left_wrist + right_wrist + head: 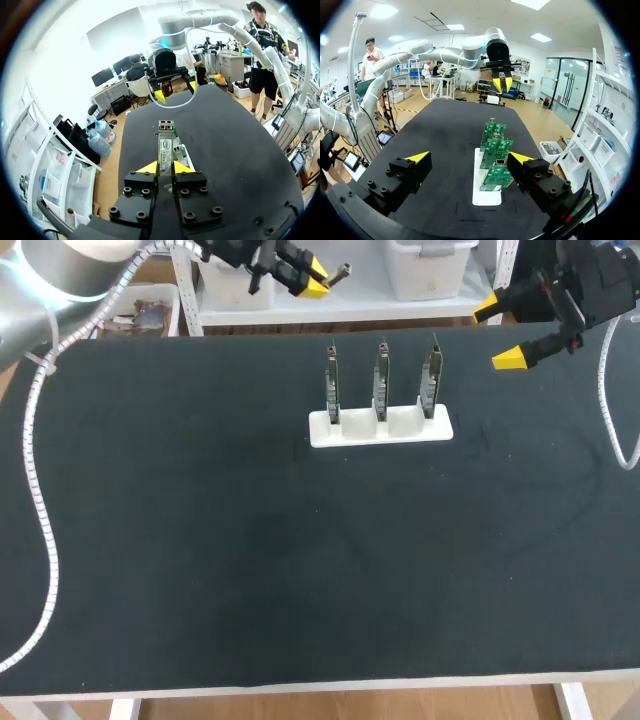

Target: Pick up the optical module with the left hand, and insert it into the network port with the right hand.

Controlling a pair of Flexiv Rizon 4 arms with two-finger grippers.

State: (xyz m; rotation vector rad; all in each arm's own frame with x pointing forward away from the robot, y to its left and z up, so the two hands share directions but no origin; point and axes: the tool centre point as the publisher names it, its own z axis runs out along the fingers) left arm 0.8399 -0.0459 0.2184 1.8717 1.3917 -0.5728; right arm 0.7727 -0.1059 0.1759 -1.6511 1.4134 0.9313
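The optical module (165, 142), a slim metal bar with a label, sticks out ahead of my left gripper (165, 168), which is shut on it. In the head view this left gripper (312, 283) hangs above the table's far edge, with the module (341, 272) pointing right. Three green circuit boards (381, 385) stand upright in a white holder (380, 428) at the table's far middle. My right gripper (502, 332) is open, high at the far right. From its wrist the right gripper (469, 157) spans wide above the boards (492, 150), with nothing between its fingers.
The black table mat (250, 560) covers the whole surface. A white cable (40, 510) from my left arm hangs over the left side of the table, and another loop (610, 410) droops at the right.
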